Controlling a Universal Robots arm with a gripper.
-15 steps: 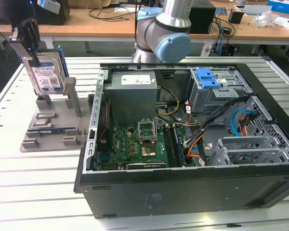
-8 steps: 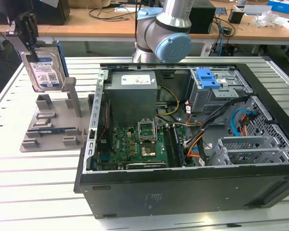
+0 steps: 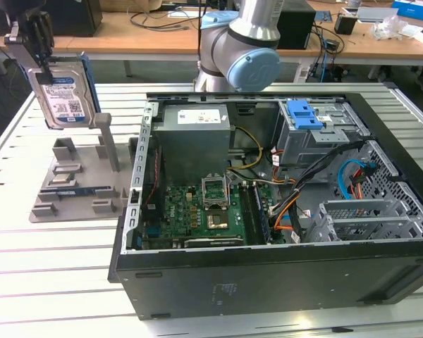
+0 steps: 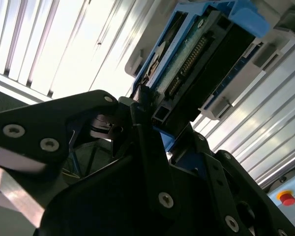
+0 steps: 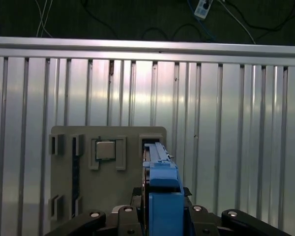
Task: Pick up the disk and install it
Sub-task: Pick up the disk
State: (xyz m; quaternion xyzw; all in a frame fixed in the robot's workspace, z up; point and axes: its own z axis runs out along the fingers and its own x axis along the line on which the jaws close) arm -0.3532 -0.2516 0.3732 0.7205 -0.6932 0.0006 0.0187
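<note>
The disk (image 3: 63, 95), a silver drive with a blue-and-white label and blue side rails, hangs upright at the exterior view's left, its lower edge level with the top of the grey post (image 3: 107, 141). My gripper (image 3: 37, 60) is shut on the disk's upper end from above. In the second wrist view the black fingers (image 4: 137, 123) clamp the disk (image 4: 196, 54) at its connector end. In the first wrist view the disk's blue rail (image 5: 160, 182) stands edge-on between the gripper (image 5: 160, 219) halves, above the grey fixture (image 5: 108, 196).
The grey fixture plate (image 3: 74, 190) lies on the slatted table beneath the disk. The open computer case (image 3: 268, 271) holds a grey power-supply box (image 3: 194, 134), a motherboard (image 3: 211, 211) and a grey drive cage with a blue tab (image 3: 303, 113). The arm's base (image 3: 240, 49) stands behind the case.
</note>
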